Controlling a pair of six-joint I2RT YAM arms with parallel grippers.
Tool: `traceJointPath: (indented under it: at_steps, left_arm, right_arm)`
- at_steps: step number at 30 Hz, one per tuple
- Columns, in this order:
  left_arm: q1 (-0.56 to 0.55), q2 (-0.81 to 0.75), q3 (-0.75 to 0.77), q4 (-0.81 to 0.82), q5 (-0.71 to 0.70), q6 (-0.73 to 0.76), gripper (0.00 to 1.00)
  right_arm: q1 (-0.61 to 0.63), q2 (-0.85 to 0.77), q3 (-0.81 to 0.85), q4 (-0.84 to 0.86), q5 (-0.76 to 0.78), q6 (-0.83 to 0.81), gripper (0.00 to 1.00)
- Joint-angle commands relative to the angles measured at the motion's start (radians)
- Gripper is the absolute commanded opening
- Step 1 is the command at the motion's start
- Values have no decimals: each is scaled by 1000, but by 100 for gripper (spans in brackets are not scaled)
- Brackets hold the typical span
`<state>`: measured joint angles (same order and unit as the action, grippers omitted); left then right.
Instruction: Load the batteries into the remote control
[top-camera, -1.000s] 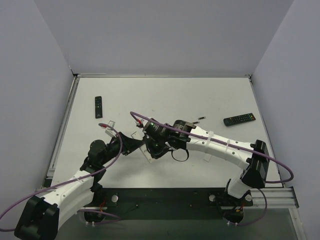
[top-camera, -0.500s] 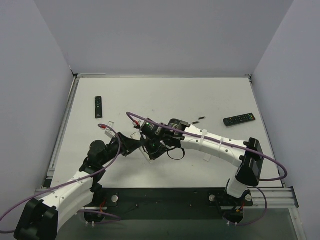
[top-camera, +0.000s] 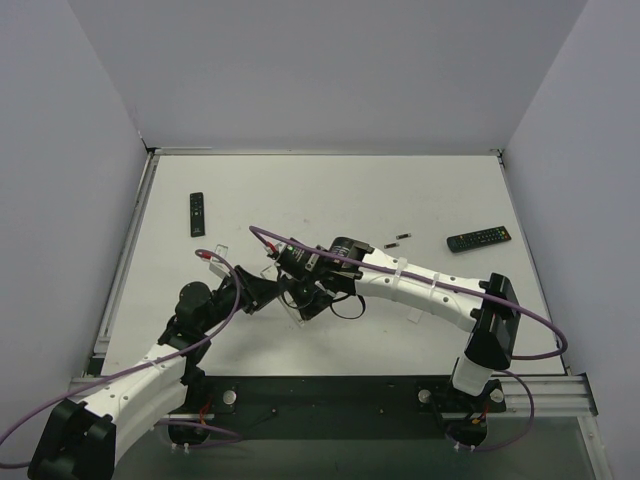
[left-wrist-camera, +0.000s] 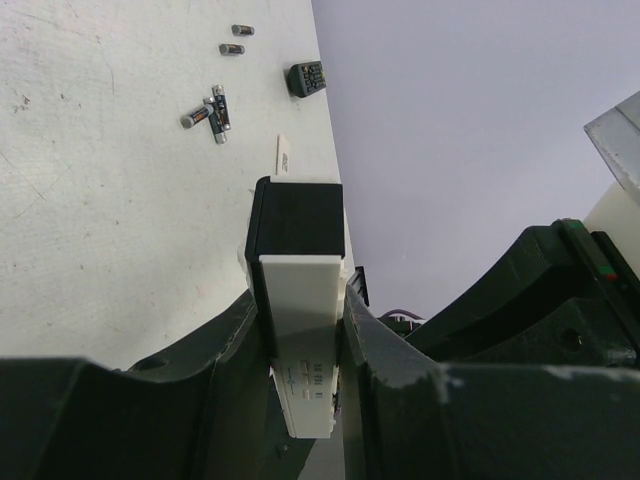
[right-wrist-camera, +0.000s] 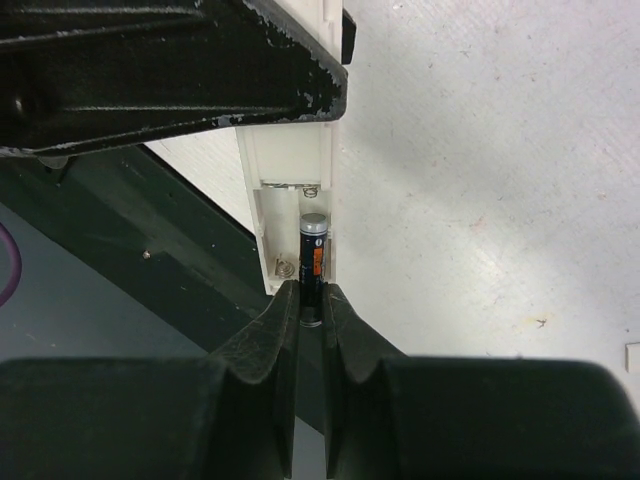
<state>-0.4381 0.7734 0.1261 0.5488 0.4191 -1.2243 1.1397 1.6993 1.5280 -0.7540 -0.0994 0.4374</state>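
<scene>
My left gripper (left-wrist-camera: 302, 340) is shut on a white remote control (left-wrist-camera: 300, 290) with a black end, holding it by its long sides above the table. In the right wrist view the remote control (right-wrist-camera: 290, 190) shows its open battery bay. My right gripper (right-wrist-camera: 311, 305) is shut on a dark battery (right-wrist-camera: 312, 262) with an orange mark. The battery's front half lies in the bay's right slot; the left slot holds only a spring (right-wrist-camera: 285, 267). Both grippers meet at mid-table (top-camera: 290, 295). More batteries (left-wrist-camera: 208, 115) lie loose on the table.
One black remote (top-camera: 197, 213) lies at the far left and another (top-camera: 478, 239) at the right, with small batteries (top-camera: 400, 238) between. A white cover piece (left-wrist-camera: 283, 157) lies on the table. The table's dark front edge (right-wrist-camera: 150, 260) runs just under the held remote.
The right arm has lowered its gripper and battery a little against the held remote. The left arm has hardly moved.
</scene>
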Motion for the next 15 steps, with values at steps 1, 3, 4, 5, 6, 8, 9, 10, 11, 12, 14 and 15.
traceJointPath:
  at_steps: [1,3,4,5,6,8,9,10,11,12,14,15]
  left_arm:
    - [-2,-14,10,37,-5,-14,0]
    - [-2,-13,15,37,-2,-17,0]
    - [-4,-11,17,39,1,-20,0]
    - [-4,-13,18,39,1,-21,0]
    - [-4,-14,17,39,1,-24,0]
    - [-5,-13,18,39,3,-29,0]
    - [-5,-14,18,37,3,-29,0]
    - [-8,-14,18,37,1,-29,0]
    - [-8,-13,18,36,1,-30,0]
    - [-10,-13,18,36,1,-30,0]
    - [-11,-13,20,36,1,-33,0]
    - [-13,-13,20,36,3,-34,0]
  right_arm:
    - [2,13,41,-61,43,8,0]
    - [2,19,46,-62,43,8,0]
    - [2,20,47,-62,43,6,0]
    - [2,23,52,-62,43,6,0]
    - [2,26,54,-62,43,3,0]
    - [2,33,58,-61,41,1,0]
    - [3,33,61,-62,40,-2,0]
    - [2,34,66,-62,37,-2,0]
    - [3,39,67,-61,35,-5,0]
    - [3,42,66,-62,33,-5,0]
    - [3,46,67,-64,35,-3,0]
    - [3,46,69,-64,36,-3,0]
